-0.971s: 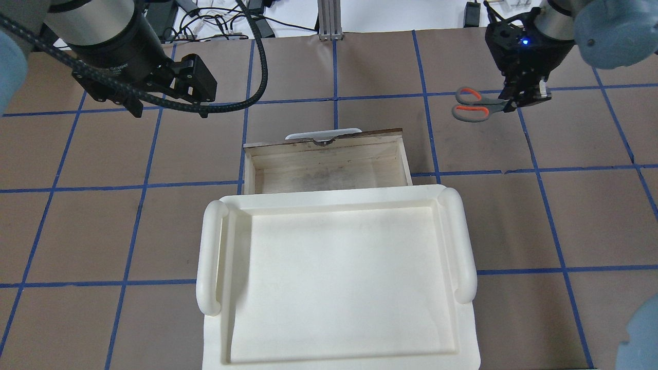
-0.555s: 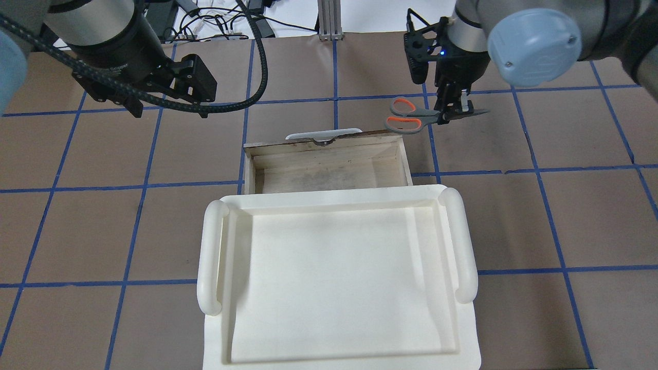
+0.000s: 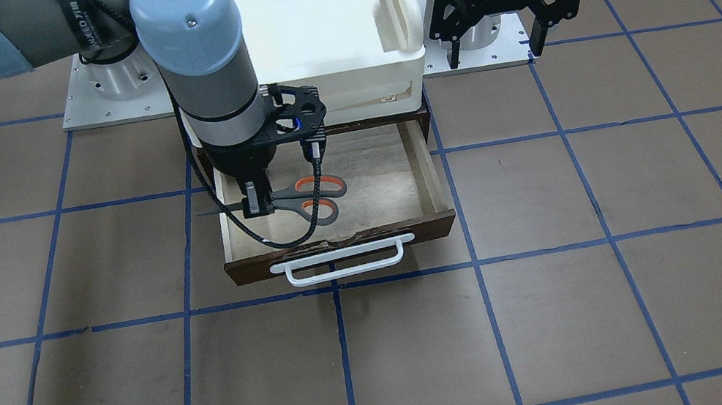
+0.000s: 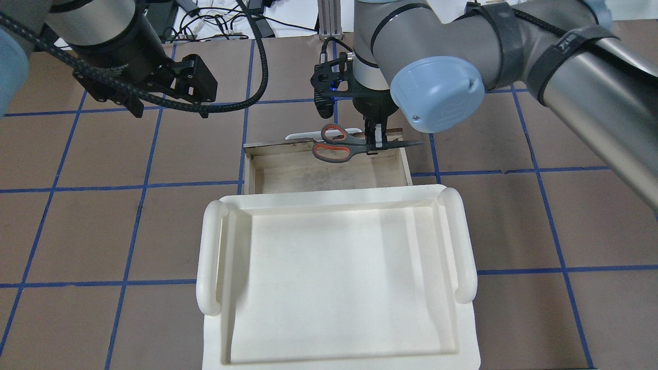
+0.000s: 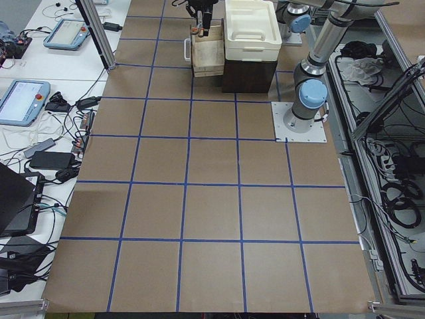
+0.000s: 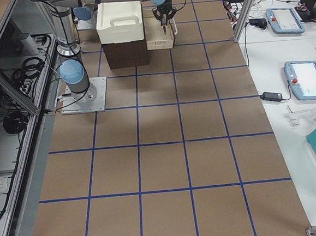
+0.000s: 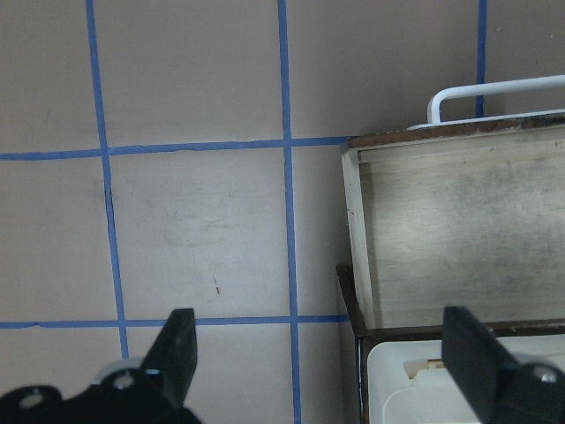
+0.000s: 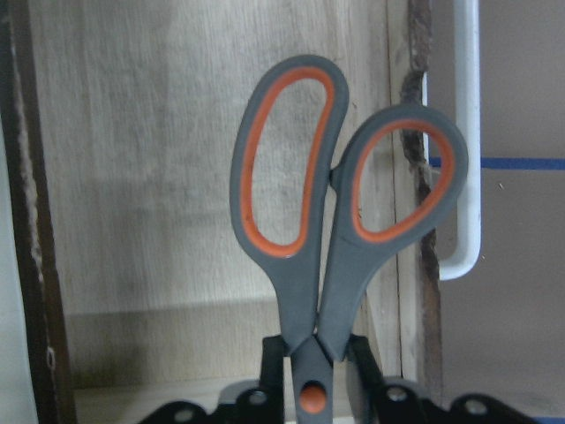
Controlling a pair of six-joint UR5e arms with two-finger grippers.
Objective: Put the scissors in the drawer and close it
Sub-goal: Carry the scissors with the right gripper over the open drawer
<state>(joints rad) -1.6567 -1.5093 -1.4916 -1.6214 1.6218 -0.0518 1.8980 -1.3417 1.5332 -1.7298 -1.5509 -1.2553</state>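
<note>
The right gripper point(image 3: 255, 205) pinches the scissors point(image 8: 300, 300) tight, with the open drawer point(image 3: 353, 239) right below it, so next it likely needs to go down and let go.

The overhead camera looks down from behind the robot; the front one faces it across the table point(image 3: 574, 313). Both show the drawer point(image 4: 288, 177). Side cameras sit far off at the table's ends. Wrist cameras look down closely, the right just over the scissors point(image 8: 296, 283).
</note>
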